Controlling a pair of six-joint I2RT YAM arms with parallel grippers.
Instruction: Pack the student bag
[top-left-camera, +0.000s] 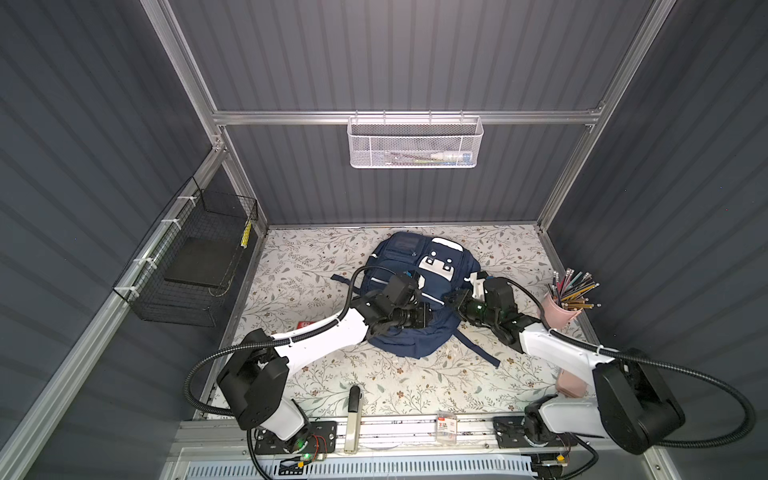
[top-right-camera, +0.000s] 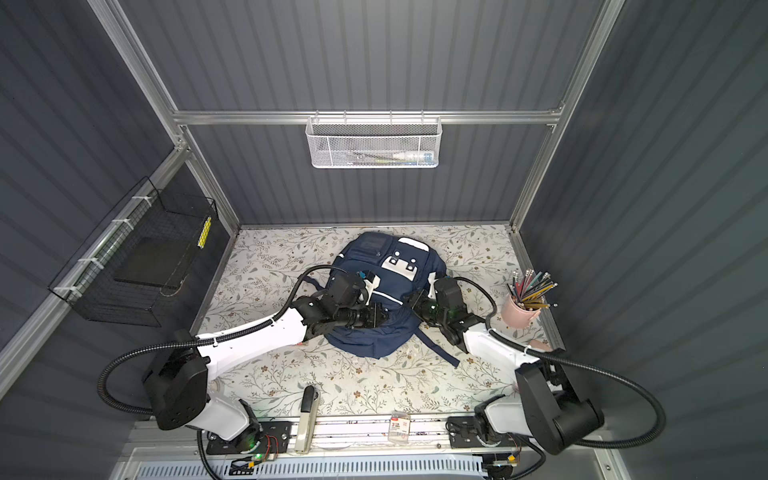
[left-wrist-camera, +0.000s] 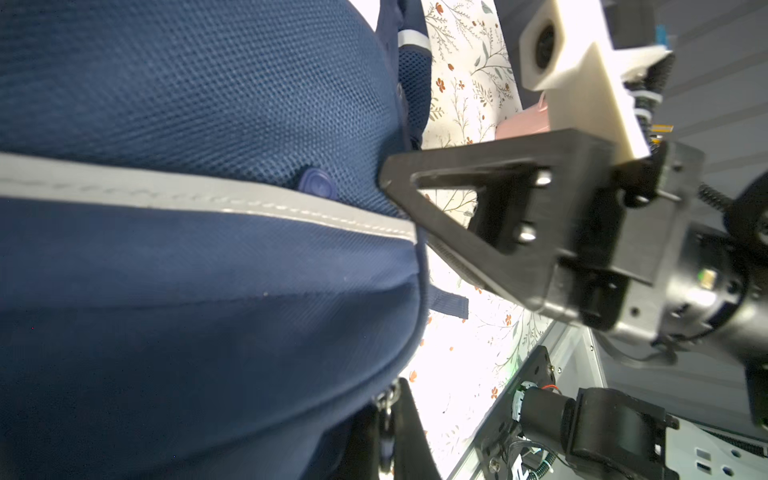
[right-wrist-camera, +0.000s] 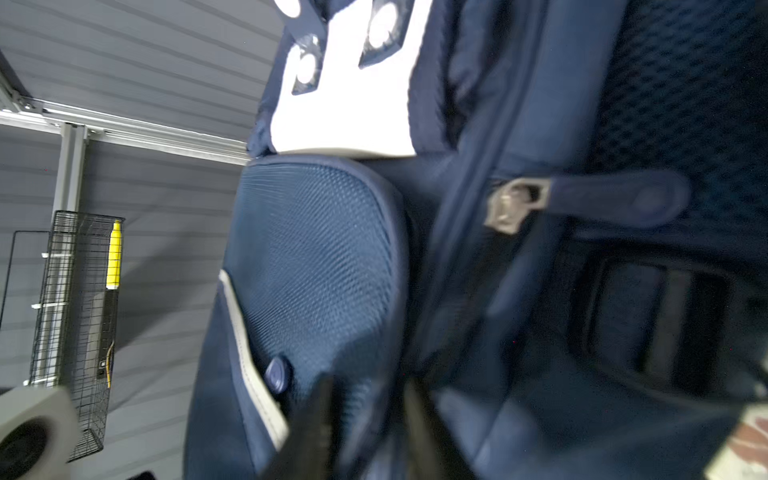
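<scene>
Closed tight: left fingers, apparently on a zip pull at the near edge of the student bag, which lies flat mid-bench. The right fingers are pressed to the mesh pocket just beside; they are slightly open, but whether they are moving cannot be told.

Step judged: the bag is being unzipped, nothing seen packed yet. Next, the pull must be drawn along its track with the fabric kept taut.

Outboard of the right fingers a pencil cup is seen. The loose strap below them could be snagged.
</scene>
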